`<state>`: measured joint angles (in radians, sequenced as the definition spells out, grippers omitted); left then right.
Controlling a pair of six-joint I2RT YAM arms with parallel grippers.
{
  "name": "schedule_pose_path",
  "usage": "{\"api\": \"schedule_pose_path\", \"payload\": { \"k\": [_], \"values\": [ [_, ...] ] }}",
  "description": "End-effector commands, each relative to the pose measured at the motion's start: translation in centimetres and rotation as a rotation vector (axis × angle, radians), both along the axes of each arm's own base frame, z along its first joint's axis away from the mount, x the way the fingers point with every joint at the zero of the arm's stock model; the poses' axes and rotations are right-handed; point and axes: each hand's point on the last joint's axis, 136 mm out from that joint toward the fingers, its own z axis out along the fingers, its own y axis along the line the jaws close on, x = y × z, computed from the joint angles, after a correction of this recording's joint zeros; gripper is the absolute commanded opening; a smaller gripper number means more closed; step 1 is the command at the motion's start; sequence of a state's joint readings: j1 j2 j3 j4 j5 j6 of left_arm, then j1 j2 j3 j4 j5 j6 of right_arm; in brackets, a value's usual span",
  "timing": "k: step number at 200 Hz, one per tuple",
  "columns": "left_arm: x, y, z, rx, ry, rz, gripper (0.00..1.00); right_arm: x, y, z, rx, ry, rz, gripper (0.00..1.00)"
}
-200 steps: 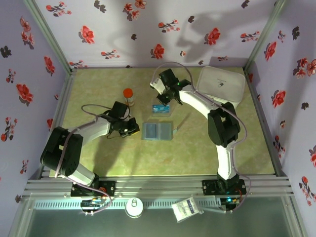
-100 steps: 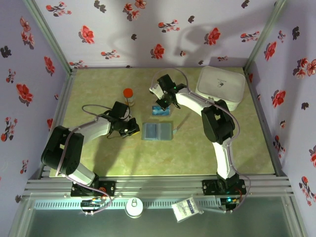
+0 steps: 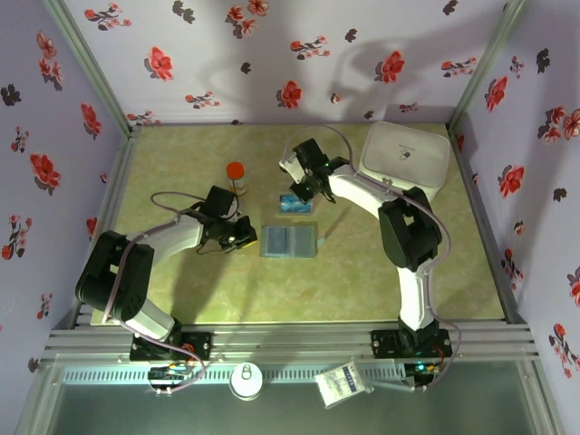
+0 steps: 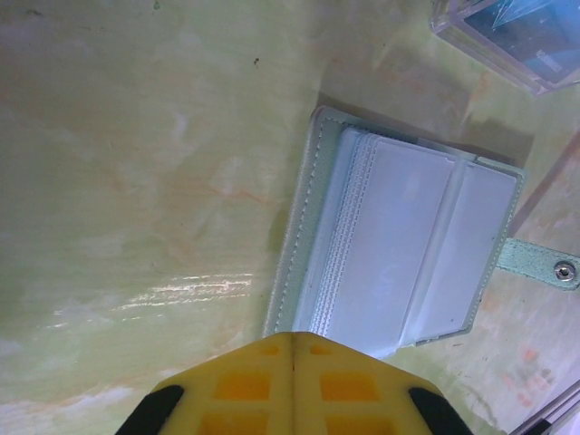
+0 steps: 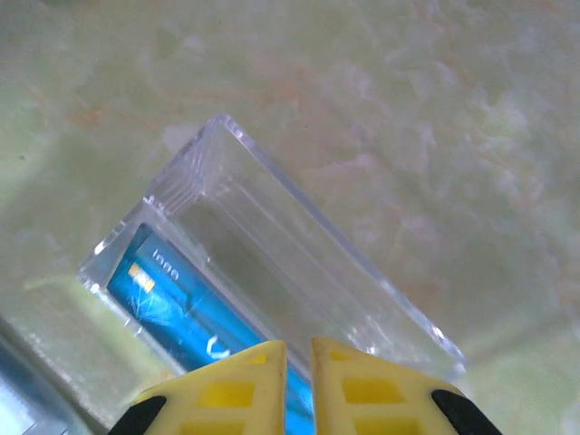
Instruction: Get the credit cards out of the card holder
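Lying open, card holder [image 3: 289, 241]: long axis left-right, tab [image 4: 544, 265] rightward.

Blue card [image 5: 168, 306] in clear box [image 5: 290, 237], claw [image 5: 297, 346] above

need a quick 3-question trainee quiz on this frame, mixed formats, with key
1. True or false: the card holder lies unfolded.
2. Fill in: the left gripper has its jaws ___.
3. The light blue card is: A) inside the clear box; B) tucked in the card holder; C) held by the left gripper.

Key: 1 true; 2 shut; 3 A.
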<state>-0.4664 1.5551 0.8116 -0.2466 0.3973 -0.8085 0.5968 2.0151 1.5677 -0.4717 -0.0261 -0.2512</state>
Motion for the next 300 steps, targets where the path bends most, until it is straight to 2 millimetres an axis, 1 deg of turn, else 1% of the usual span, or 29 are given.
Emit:
{"api": "schedule_pose_path", "payload": {
  "k": [1, 21, 37, 54, 84, 89, 117, 137, 166, 201, 222, 235, 274, 300],
  "values": [
    [1.0, -0.7, 0.9, -0.029, -0.018, -0.013, 0.06, -0.5, 0.2, 3.9, 0.11, -0.035, -0.088, 0.17],
    [1.1, -1.0, 1.0, -0.037, -0.02, -0.021, 0.06, -1.5, 0.2, 4.8, 0.208, -0.007, -0.167, 0.18],
    [1.1, -1.4, 1.1, -0.042, -0.021, -0.029, 0.06, -2.6, 0.1, 5.0, 0.299, 0.036, -0.242, 0.18],
    [1.2, -1.9, 1.1, -0.045, -0.02, -0.041, 0.06, -3.9, 0.5, 5.0, 0.411, 0.104, -0.306, 0.18],
    [1.1, -2.7, 0.7, -0.045, -0.015, -0.057, 0.06, -6.5, 1.2, 4.2, 0.611, 0.253, -0.408, 0.2],
    [1.1, -2.8, 0.6, -0.045, -0.014, -0.058, 0.06, -6.9, 1.2, 3.7, 0.632, 0.275, -0.421, 0.2],
    [0.9, -2.6, -0.5, -0.021, 0.005, -0.059, 0.06, -8.7, 1.8, 2.6, 0.745, 0.392, -0.495, 0.2],
    [0.7, -2.6, -1.2, -0.016, 0.023, -0.066, 0.06, -9.6, 2.2, 1.6, 0.76, 0.45, -0.513, 0.21],
    [0.7, -2.6, -1.6, -0.01, 0.033, -0.069, 0.05, -10.5, 2.7, 0.0, 0.756, 0.53, -0.556, 0.2],
    [0.4, -2.4, -2.3, 0.0, 0.053, -0.067, 0.06, -11.5, 3.6, -1.2, 0.743, 0.609, -0.571, 0.2],
    [0.1, -2.4, -2.8, 0.004, 0.068, -0.069, 0.05, -12.1, 4.2, -1.8, 0.737, 0.645, -0.559, 0.22],
    [0.0, -2.4, -3.0, 0.007, 0.074, -0.071, 0.05, -12.4, 4.5, -1.9, 0.734, 0.659, -0.546, 0.26],
    [-0.3, -2.2, -3.0, 0.012, 0.081, -0.069, 0.05, -13.1, 5.7, -2.6, 0.716, 0.701, -0.537, 0.31],
    [-0.5, -2.1, -3.1, 0.014, 0.083, -0.069, 0.05, -13.6, 5.9, -3.5, 0.692, 0.717, -0.549, 0.33]
  ]
}}
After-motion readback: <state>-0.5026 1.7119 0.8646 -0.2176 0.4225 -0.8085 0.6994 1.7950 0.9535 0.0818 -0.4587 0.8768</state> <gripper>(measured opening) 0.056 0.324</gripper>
